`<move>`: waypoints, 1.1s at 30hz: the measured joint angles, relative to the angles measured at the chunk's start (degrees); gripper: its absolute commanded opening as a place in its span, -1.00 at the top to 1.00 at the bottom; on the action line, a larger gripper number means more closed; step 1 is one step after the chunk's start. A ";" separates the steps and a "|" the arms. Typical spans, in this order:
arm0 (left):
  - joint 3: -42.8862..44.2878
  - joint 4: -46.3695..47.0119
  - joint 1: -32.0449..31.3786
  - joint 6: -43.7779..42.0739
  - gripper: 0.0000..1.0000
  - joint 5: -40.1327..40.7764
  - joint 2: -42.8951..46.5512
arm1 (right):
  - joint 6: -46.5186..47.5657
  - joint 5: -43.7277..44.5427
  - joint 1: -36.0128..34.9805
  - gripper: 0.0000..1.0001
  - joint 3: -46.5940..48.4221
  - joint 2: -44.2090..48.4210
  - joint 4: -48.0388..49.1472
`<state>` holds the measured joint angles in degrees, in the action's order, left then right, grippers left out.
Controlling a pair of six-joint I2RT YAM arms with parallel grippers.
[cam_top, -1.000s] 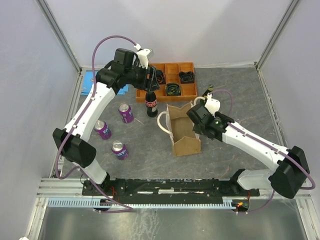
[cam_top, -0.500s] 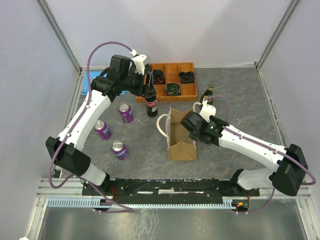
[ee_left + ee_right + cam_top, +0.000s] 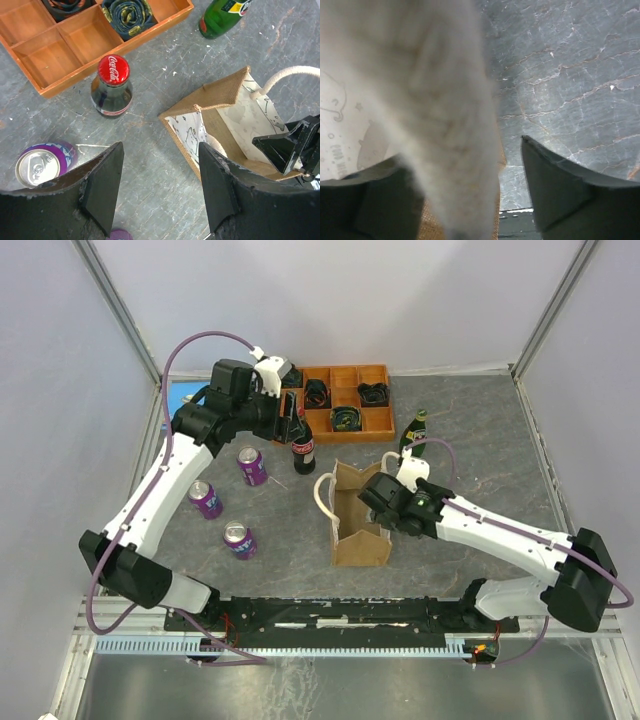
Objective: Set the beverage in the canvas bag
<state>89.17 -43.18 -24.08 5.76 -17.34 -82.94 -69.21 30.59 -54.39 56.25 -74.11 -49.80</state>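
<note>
Only readable text: "Coca-Cola" in white script on the red cap of the cola bottle. The green bottle has a yellow label, but its text is too small to read. The three purple cans show print that I can't make out. The bag lining has small doodles and a few letters, too blurred to read. The cola bottle stands upright on the table, just in front of the wooden tray and left of the bag, not in it. The bag stands upright mid-table with its mouth open and nothing visible inside. The left arm is stretched forward, wrist pitched down. The left gripper hangs above the table beside the bottle, on the side away from the bag, with its fingers spread and nothing between them. The bottle sits ahead of the left finger, outside the gap. The right arm reaches in from the right, elbow low, with the right gripper at the bag's right rim and one black finger tip over the opening. Its fingers are apart and the cream handle hangs blurred in the gap. Table shows between the handle and the right finger, so it isn't pinched. The green bottle stands behind the bag, by the tray's right end. The cans sit left of the bag, apart from each other.
</note>
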 measured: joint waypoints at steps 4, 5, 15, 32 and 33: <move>0.00 -0.76 0.61 -0.02 -0.48 2.12 1.25 | 1.42 0.13 0.00 -0.99 0.94 1.01 -1.40; 0.00 -1.25 1.05 -0.02 -0.53 2.47 1.53 | 1.64 0.15 0.00 -0.99 1.55 1.38 -1.81; -2.99 -7.19 7.87 -1.84 -0.75 11.04 -1.14 | 3.13 3.56 -0.09 -0.99 16.48 6.91 -9.92; 3.67 -9.79 8.37 -8.11 -0.86 21.97 -18.64 | 1.92 8.15 -0.15 -0.99 22.14 11.45 -23.58; 3.96 -9.75 8.37 -8.33 -0.86 22.18 -18.73 | 1.79 8.22 -0.15 -0.99 22.08 11.54 -23.80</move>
<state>93.12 -52.93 -15.70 -2.57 4.84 -101.67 -67.42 38.81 -54.54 78.32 -62.57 -73.60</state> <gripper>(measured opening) 0.927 0.991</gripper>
